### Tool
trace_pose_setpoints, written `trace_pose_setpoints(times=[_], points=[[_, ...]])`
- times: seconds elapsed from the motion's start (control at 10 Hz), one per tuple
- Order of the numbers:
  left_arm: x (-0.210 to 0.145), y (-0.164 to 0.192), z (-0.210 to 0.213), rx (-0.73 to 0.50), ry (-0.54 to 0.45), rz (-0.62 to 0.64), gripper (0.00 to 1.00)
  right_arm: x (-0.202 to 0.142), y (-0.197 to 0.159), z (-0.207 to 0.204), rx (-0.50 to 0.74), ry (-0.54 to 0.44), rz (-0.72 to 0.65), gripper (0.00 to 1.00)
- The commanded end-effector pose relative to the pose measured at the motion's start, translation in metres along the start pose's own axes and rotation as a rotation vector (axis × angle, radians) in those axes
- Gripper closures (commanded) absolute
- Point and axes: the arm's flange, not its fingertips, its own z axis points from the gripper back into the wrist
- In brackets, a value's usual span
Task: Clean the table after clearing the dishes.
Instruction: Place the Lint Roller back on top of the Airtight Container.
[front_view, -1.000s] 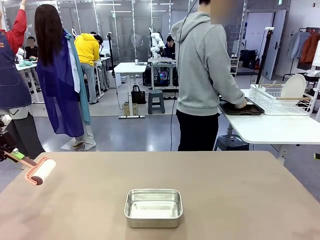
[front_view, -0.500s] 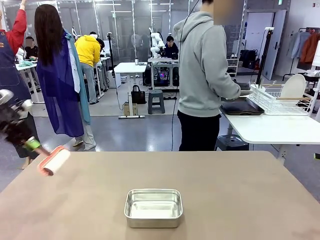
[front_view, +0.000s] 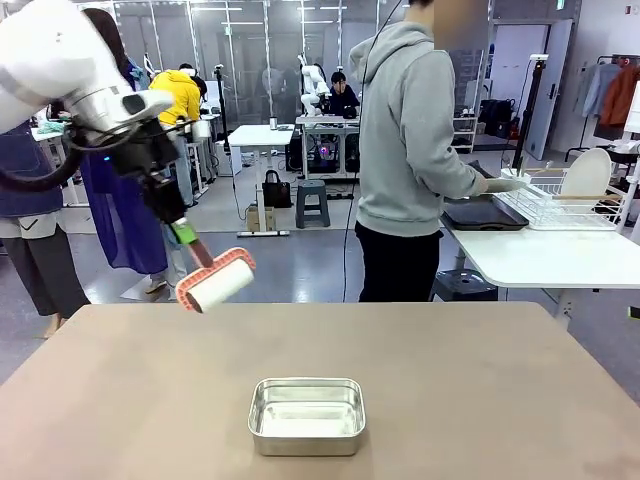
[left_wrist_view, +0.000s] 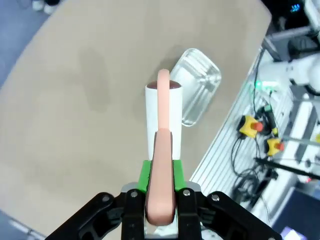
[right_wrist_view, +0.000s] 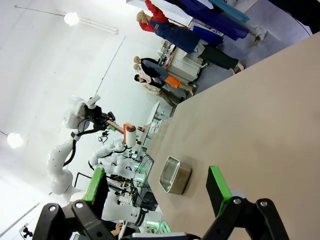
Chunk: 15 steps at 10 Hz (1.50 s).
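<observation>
One steel pan (front_view: 306, 415) is all we see left on the brown table (front_view: 480, 380), sitting low and centre in the front frame; no plates or trays lie on its top. We judge the clearing to be done or nearly so: at the right edge of the frame a person (front_view: 410, 150) stands at a white side table (front_view: 540, 255), hands by a dark tray (front_view: 485, 213) and a wire rack (front_view: 560, 205) with a plate (front_view: 585, 175) propped in it. The cleaning itself looks already done.

Our left gripper (front_view: 183, 232), upper left of the front frame, is clamped on the pink handle of a lint roller (front_view: 218, 281), whose white roll hangs in the air above the table's far left edge, apart from the surface. In the left wrist picture the roller (left_wrist_view: 163, 117) points down at the tabletop (left_wrist_view: 75, 100), with the pan (left_wrist_view: 199, 85) just beyond it toward the upper right.

Our right gripper (right_wrist_view: 159, 187) stands with its green pads spread wide and nothing between them, along the bottom of its own picture, the pan (right_wrist_view: 175, 175) well off on the table (right_wrist_view: 260, 110). By our reckoning, what remains is setting the roller down in the pan.
</observation>
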Motion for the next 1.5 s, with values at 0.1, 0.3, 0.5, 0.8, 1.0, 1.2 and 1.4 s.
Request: trace_pose_setpoints(times=[0.1, 0.3, 0.5, 0.8, 1.0, 1.2, 1.4], points=[[0.03, -0.055, -0.052, 0.106, 0.115, -0.399, 0.8, 0.0, 0.004, -0.001, 0.003, 0.001, -0.002, 0.0], [0.044, -0.075, -0.076, 0.086, 0.129, -0.469, 0.8, 0.0, 0.004, -0.001, 0.003, 0.001, -0.002, 0.0], [0.045, -0.077, -0.052, 0.063, 0.149, -0.367, 0.8, 0.0, 0.004, -0.001, 0.003, 0.001, -0.002, 0.0], [0.045, -0.077, -0.052, 0.063, 0.149, -0.367, 0.8, 0.0, 0.004, -0.001, 0.003, 0.001, -0.002, 0.0], [0.068, -0.083, -0.084, 0.099, 0.2, -0.443, 0.8, 0.0, 0.004, -0.001, 0.003, 0.001, -0.002, 0.0], [0.094, -0.084, -0.127, 0.124, 0.24, -0.489, 0.8, 0.0, 0.004, -0.001, 0.003, 0.001, -0.002, 0.0], [0.108, -0.079, -0.16, 0.114, 0.284, -0.519, 0.8, 0.0, 0.004, -0.001, 0.003, 0.001, -0.002, 0.0]])
